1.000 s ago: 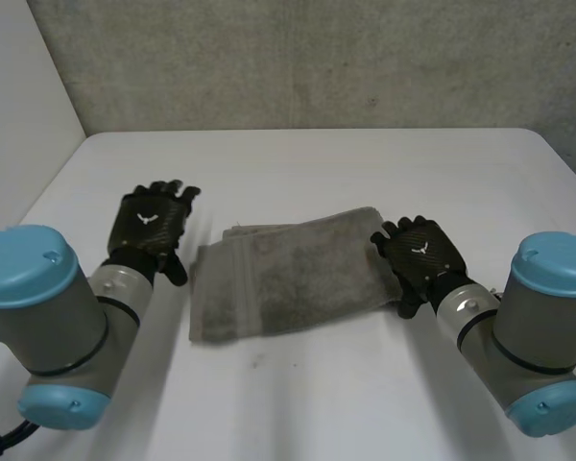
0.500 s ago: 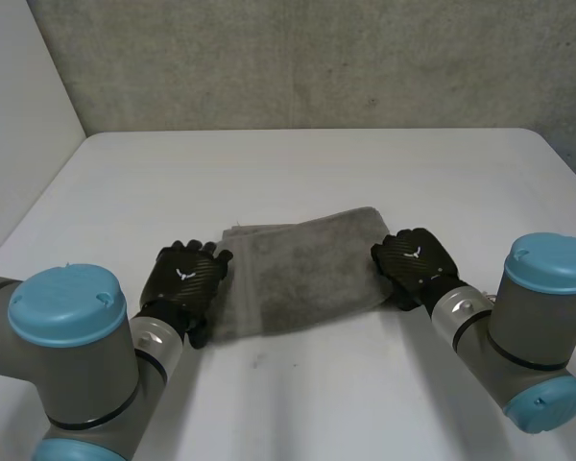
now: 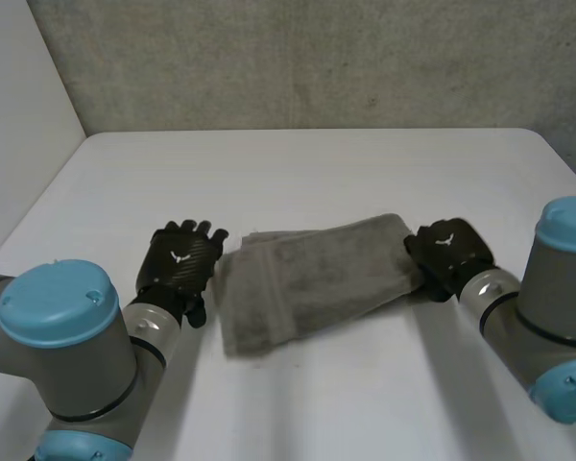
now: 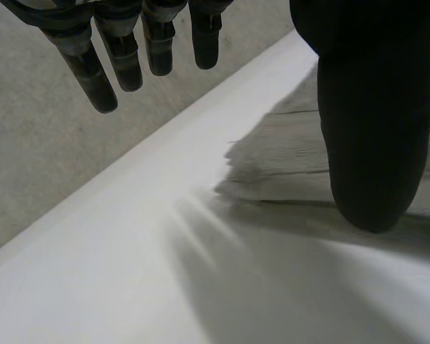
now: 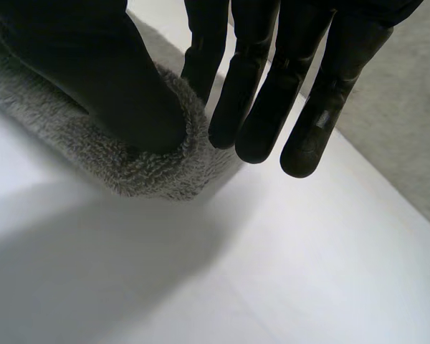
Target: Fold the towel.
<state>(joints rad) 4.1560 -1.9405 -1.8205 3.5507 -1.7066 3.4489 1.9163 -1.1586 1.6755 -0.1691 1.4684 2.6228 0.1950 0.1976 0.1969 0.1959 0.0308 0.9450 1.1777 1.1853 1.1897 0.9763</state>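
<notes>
Towel (image 3: 312,279), already folded into a thick strip, lies mid-worktop (image 3: 298,173) and has slid toward the right hand (image 3: 448,252), which pinches its end between thumb and fingers. The left hand (image 3: 180,264) sits just beside the opposite edge, fingers straight and empty, so the towel seems to be getting repositioned for another fold.

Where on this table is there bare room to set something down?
The wide strip of table between the towel and the back wall is bare, as is the near strip in front of the towel. It is crowded mid-table: the left hand and right hand flank the towel's ends.
</notes>
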